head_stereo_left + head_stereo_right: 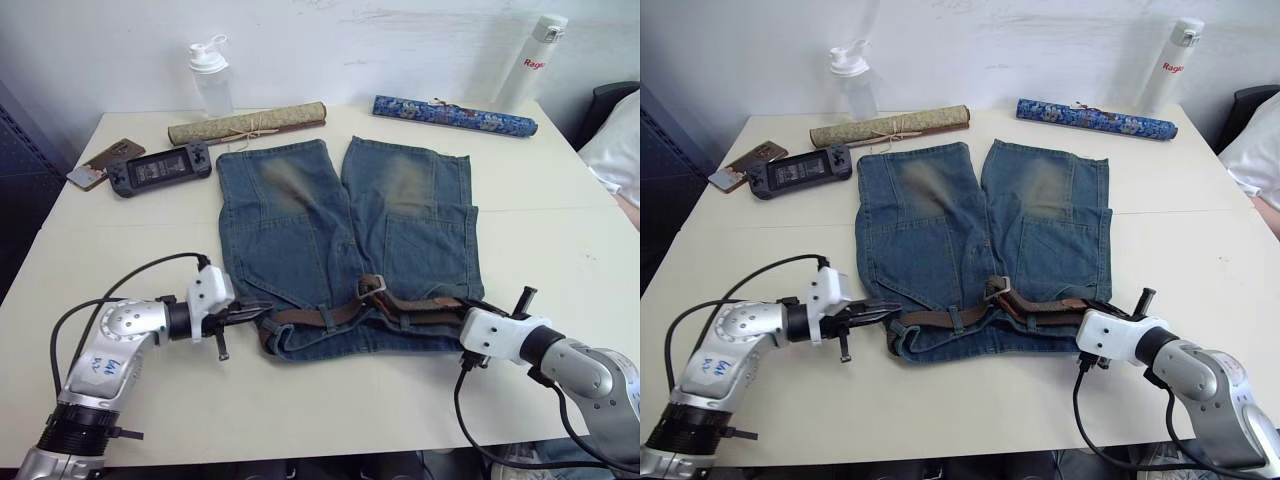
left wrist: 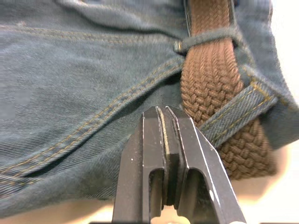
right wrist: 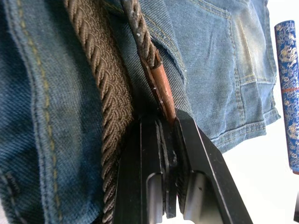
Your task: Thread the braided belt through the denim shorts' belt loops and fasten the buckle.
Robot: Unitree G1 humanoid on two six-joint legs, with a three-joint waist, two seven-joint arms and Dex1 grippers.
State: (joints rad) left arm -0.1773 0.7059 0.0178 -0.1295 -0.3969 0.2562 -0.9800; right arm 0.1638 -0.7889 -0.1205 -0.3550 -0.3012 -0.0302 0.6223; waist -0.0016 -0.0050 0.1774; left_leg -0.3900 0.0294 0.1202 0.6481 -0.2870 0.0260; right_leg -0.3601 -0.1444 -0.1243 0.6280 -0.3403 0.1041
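The denim shorts (image 1: 340,220) lie flat on the white table (image 1: 120,230), waistband toward me. The braided belt (image 1: 330,313) runs along the waistband under the belt loops (image 2: 205,38), and the silver buckle (image 1: 371,286) rests near the middle. My left gripper (image 1: 262,312) is shut at the waistband's left end; in the left wrist view its tips (image 2: 164,111) touch denim right beside the belt (image 2: 210,84). My right gripper (image 1: 468,306) is at the waistband's right end. In the right wrist view it (image 3: 168,119) is shut on the belt's tan leather tip (image 3: 163,88).
Behind the shorts lie a tan scroll (image 1: 247,124) and a blue scroll (image 1: 455,115). A clear bottle (image 1: 212,78) stands back left, a white bottle (image 1: 530,62) back right. A game console (image 1: 160,168) and phone (image 1: 105,162) sit far left. A person's sleeve (image 1: 620,150) shows at the right edge.
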